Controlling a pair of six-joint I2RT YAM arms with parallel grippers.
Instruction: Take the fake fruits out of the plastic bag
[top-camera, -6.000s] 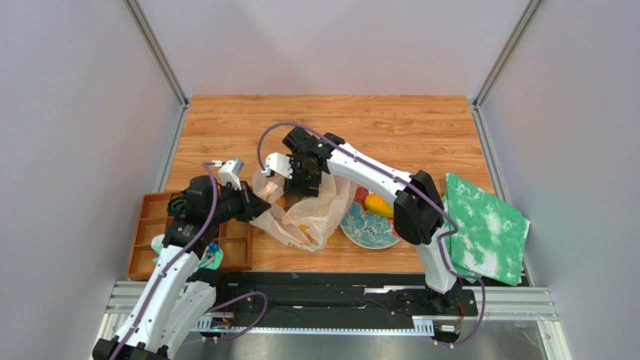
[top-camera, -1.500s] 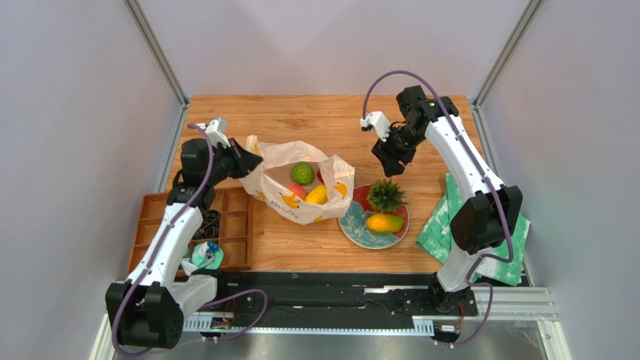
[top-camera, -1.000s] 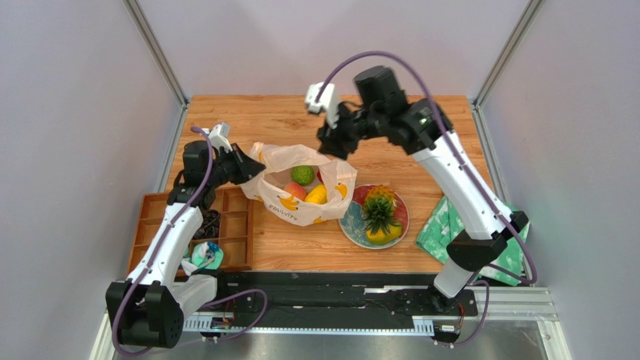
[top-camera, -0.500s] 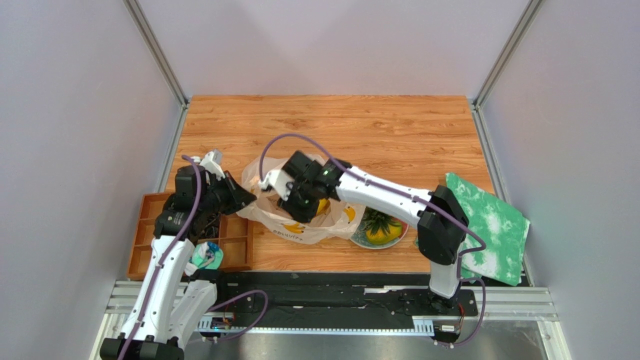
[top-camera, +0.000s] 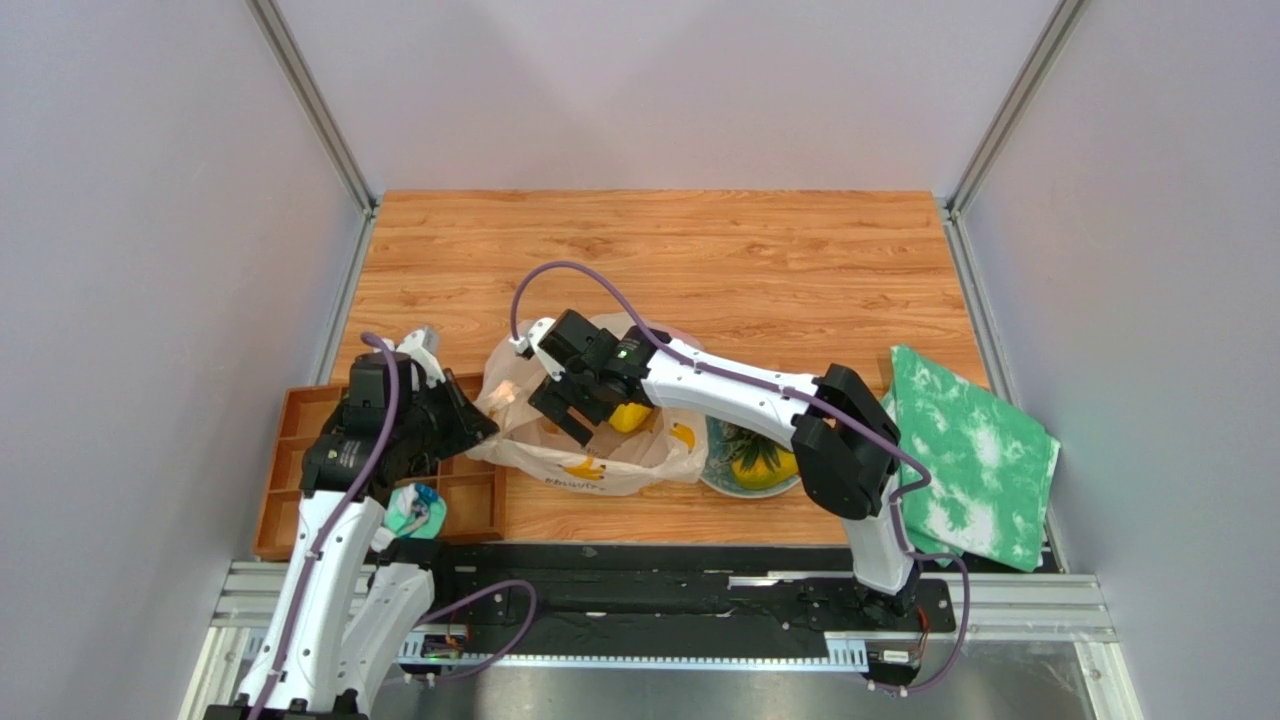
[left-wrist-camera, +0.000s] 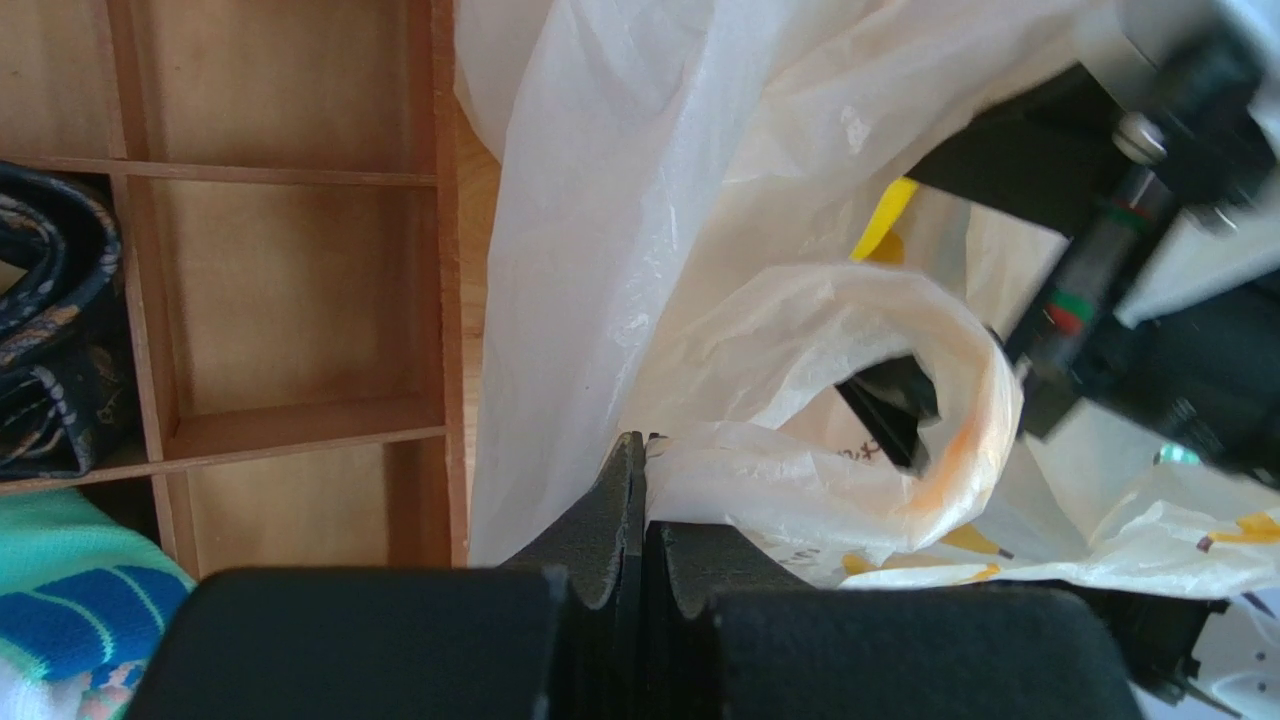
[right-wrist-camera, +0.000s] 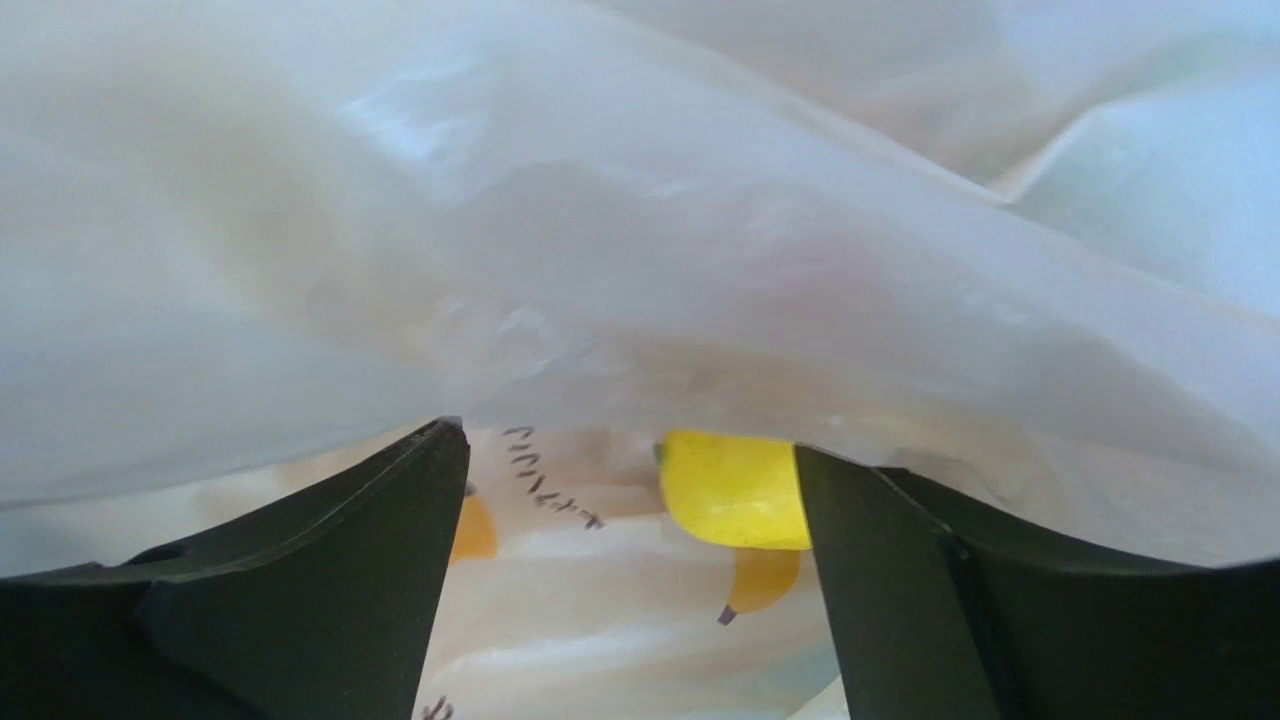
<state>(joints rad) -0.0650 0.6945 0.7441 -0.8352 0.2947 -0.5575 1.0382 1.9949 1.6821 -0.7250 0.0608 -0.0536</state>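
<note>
Left claw (left-wrist-camera: 643, 458): pinching plastic bag (top-camera: 594, 458) rim, holding mouth open.
Right claw (right-wrist-camera: 628, 446): jaws spread, hanging inside bag, ready for fruit.
Fake fruits (top-camera: 763, 462): yellow one (top-camera: 633, 417) lying in bag; others sitting on plate (top-camera: 715, 447).

1. Our right gripper (top-camera: 580, 395), over the far table a moment ago, now sits in the bag (top-camera: 594, 465) mouth, jaws spread.
2. Our left gripper (top-camera: 475, 425) has pulled the bag nearer us; it lies flatter.
3. We no longer see the green fruit.
</note>
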